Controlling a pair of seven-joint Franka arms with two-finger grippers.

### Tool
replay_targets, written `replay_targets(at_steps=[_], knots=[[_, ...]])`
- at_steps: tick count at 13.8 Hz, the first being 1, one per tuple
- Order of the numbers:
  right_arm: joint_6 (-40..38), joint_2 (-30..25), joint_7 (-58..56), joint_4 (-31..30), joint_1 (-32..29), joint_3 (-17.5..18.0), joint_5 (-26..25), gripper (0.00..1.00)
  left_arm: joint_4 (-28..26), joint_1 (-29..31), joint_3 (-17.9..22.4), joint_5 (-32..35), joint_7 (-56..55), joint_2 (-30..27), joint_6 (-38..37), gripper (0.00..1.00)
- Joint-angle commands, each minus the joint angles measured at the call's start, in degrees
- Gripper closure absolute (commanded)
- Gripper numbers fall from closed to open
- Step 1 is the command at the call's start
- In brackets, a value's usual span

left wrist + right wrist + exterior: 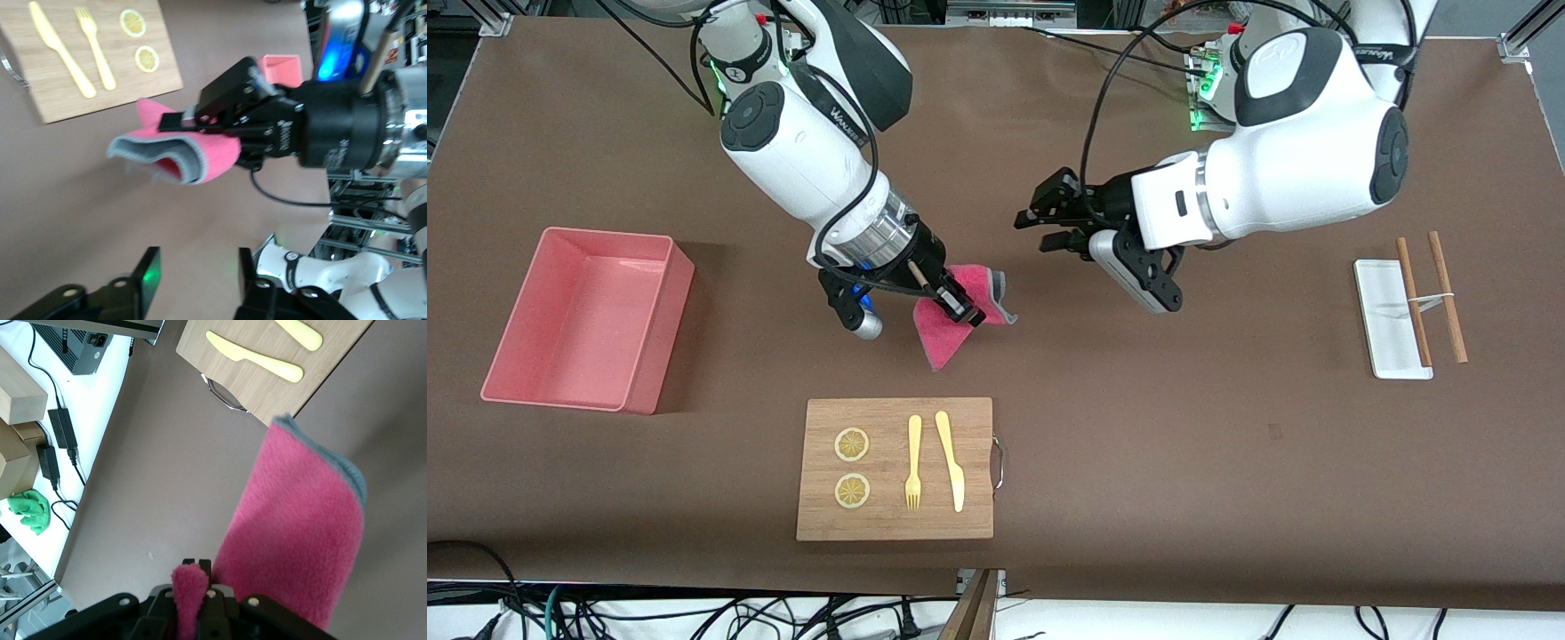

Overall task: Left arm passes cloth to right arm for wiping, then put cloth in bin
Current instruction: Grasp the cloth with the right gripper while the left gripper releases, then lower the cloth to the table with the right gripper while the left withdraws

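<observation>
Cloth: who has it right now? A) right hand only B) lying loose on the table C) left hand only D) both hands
A: the right hand is shut on the cloth, which hangs from it above the table, while the left hand is open and apart from the cloth, toward the left arm's end of the table.

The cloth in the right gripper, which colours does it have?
The cloth is magenta-pink with grey edging, clearest in the right wrist view.
</observation>
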Motion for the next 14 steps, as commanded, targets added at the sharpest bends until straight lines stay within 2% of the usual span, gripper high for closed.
replay_targets(at_steps=[1,4,7,10,12,14], knots=[[-0.27,0.72,-2.32,0.14,-0.09,0.04,-0.93,1.00,0.45,2.62,0.09,6.53,0.01,-1.36,-6.20,0.00],[-0.63,1.86,-6.02,-3.28,-0.09,-0.57,-0.93,1.00,0.63,6.13,0.09,16.19,0.10,-1.44,-12.53,0.00],[-0.63,2.13,-9.27,-10.91,-0.26,-1.28,-1.63,1.00,0.37,9.91,0.09,27.97,0.19,-3.28,-17.55,0.00],[-0.63,2.47,-9.45,-15.76,-0.44,-1.45,-2.69,1.00,0.54,11.42,0.18,36.59,0.27,-4.95,-22.47,0.00],[-0.63,3.61,-11.55,-18.05,-0.44,-2.24,-2.69,1.00,0.63,11.42,0.18,39.95,0.19,-6.62,-23.10,0.00],[-0.54,5.20,-12.79,-19.20,-0.27,-3.03,-2.77,1.00,0.10,10.20,3.50,39.96,0.01,-9.61,-22.93,0.00]])
